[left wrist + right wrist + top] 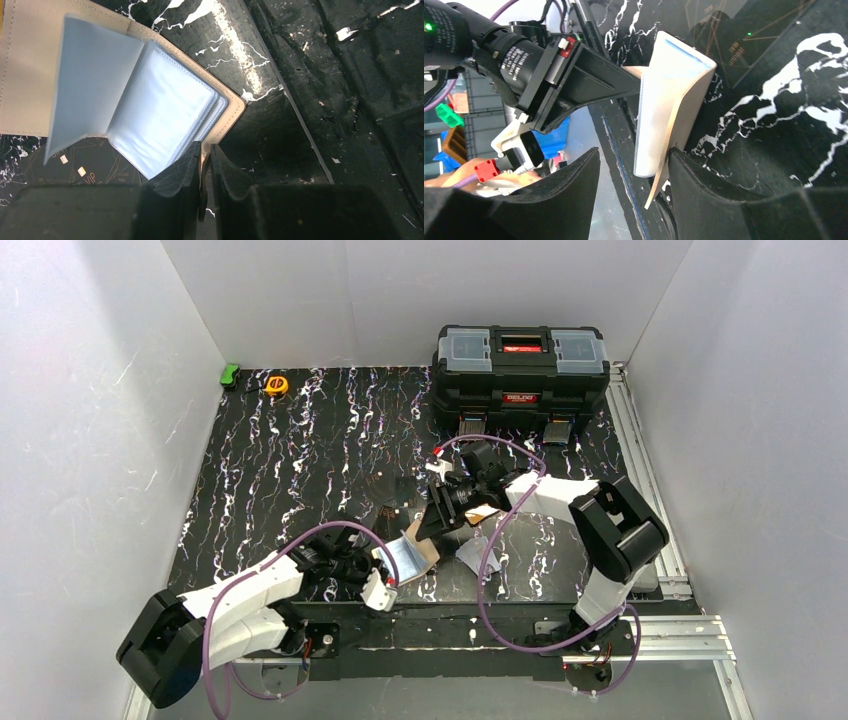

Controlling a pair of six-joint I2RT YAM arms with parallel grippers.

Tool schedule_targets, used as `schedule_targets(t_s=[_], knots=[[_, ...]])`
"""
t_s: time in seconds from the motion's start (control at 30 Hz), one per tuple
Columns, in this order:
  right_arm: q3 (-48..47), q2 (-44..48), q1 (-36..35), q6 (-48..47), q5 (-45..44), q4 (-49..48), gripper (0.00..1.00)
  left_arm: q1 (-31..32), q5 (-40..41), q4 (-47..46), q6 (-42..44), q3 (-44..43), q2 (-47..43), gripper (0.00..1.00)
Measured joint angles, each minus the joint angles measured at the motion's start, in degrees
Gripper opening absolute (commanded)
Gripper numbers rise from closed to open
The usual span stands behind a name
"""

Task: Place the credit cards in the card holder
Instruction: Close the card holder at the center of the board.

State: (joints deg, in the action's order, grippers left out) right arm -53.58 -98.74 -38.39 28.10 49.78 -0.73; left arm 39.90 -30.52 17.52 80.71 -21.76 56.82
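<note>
Black marbled tabletop (300,460) under white walls: card holder (408,558) propped open near the front edge, cover corner clamped in left gripper (205,162). Right gripper (634,152) with jaws apart, straddling the free flap. Silver-white card (470,556) flat just beside. Advisable next: hold the pinch firm, spread one clear sleeve only, feed the card edge-first, square to the mouth.

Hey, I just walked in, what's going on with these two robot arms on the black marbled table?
The left gripper is shut on the edge of the cream-beige folding card holder and props it open, so its clear plastic sleeves fan out. The right gripper has its jaws open around the holder's other end, not yet clamped. Neither gripper holds a card.
</note>
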Motion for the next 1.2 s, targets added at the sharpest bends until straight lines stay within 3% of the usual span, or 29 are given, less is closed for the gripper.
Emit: schedule_targets(t_s=[0.33,0.53,0.63,0.73,0.87,0.93,1.07,1.2], knots=[[-1.8,-4.6,-0.4,3.9,8.8,-5.4,0.59,0.0,-0.3,-3.9,-1.3,0.6,1.6,0.12],[-1.8,-10.6,-0.5,14.8,17.5,-22.2,0.56,0.0,-0.3,-7.0,-1.9,2.1,1.5,0.12],[-1.8,-13.2,-0.5,16.9,18.6,-24.5,0.55,0.0,-0.3,-7.8,-2.0,2.6,1.4,0.12],[-3.0,-14.6,-0.7,14.8,18.4,-20.4,0.50,0.0,-0.3,-8.3,-2.0,2.7,1.0,0.12],[-7.7,-16.3,-1.8,8.6,16.4,-10.8,0.23,0.0,-0.3,-8.9,-2.3,2.6,0.8,0.12],[-9.6,-16.9,-2.8,6.2,15.6,-7.3,0.15,0.0,-0.3,-9.6,-2.5,2.7,0.8,0.12],[-11.0,-18.7,-4.2,3.5,14.6,-3.5,0.16,0.0,-0.3,-10.8,-2.7,2.7,0.8,0.12],[-11.2,-20.8,-4.8,1.8,14.0,0.4,0.30,0.0,-0.3,-11.3,-2.8,2.7,0.8,0.12]])
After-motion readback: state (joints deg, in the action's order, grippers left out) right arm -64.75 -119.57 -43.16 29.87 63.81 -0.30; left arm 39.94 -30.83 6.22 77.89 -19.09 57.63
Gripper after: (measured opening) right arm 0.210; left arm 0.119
